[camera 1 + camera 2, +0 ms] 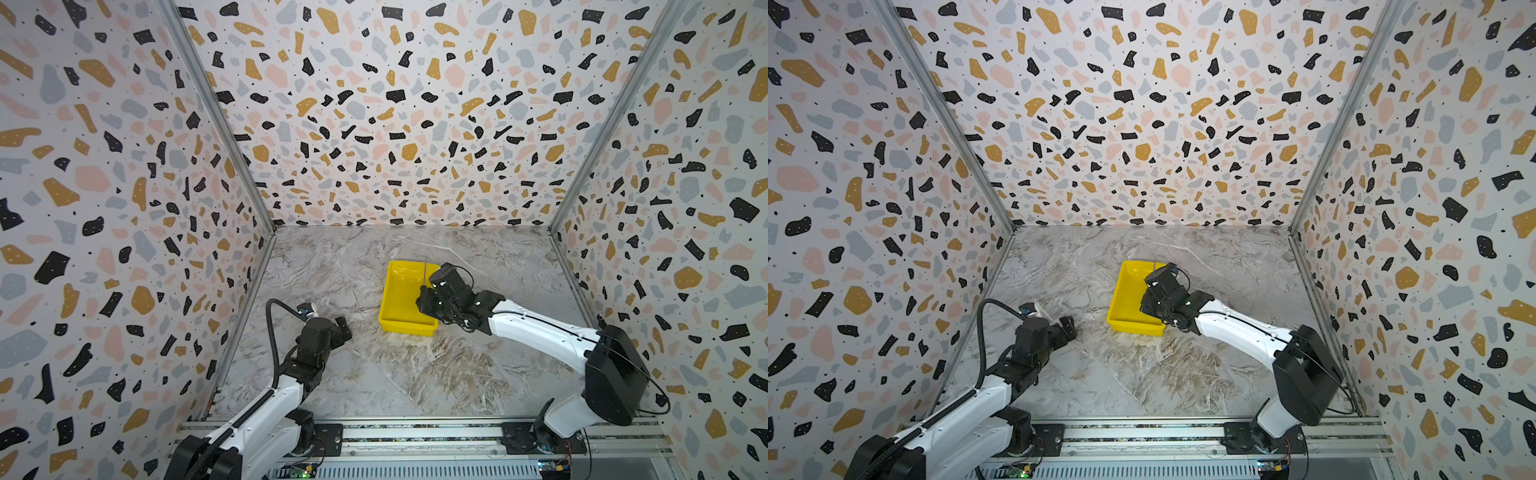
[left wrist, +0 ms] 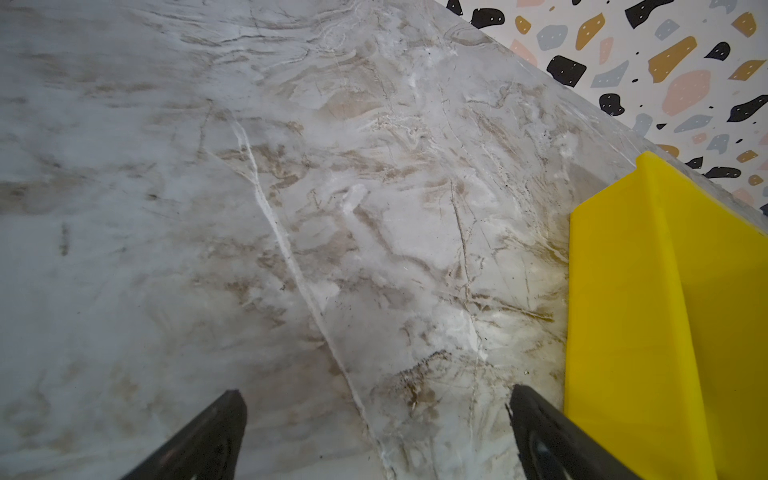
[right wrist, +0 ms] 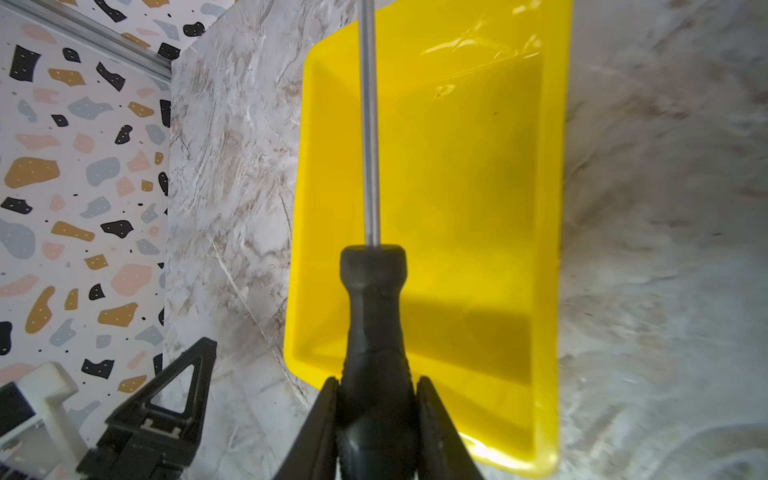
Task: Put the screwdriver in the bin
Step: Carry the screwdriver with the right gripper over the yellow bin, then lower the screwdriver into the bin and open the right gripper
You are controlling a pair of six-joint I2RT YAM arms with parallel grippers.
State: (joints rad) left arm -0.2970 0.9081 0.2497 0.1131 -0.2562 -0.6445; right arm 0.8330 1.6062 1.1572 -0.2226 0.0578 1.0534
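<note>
We see the right end effector (image 3: 376,415) clenched on the black handle of the screwdriver (image 3: 374,316), its grey shaft reaching out above the inside of the yellow bin (image 3: 552,208). In both top views that end effector hangs over the bin's (image 1: 392,291) right side, and the bin sits on the marble worktop (image 1: 415,374). The left end effector (image 2: 376,419) stands released, holding nothing, over bare worktop just beside the bin's outer wall
</note>
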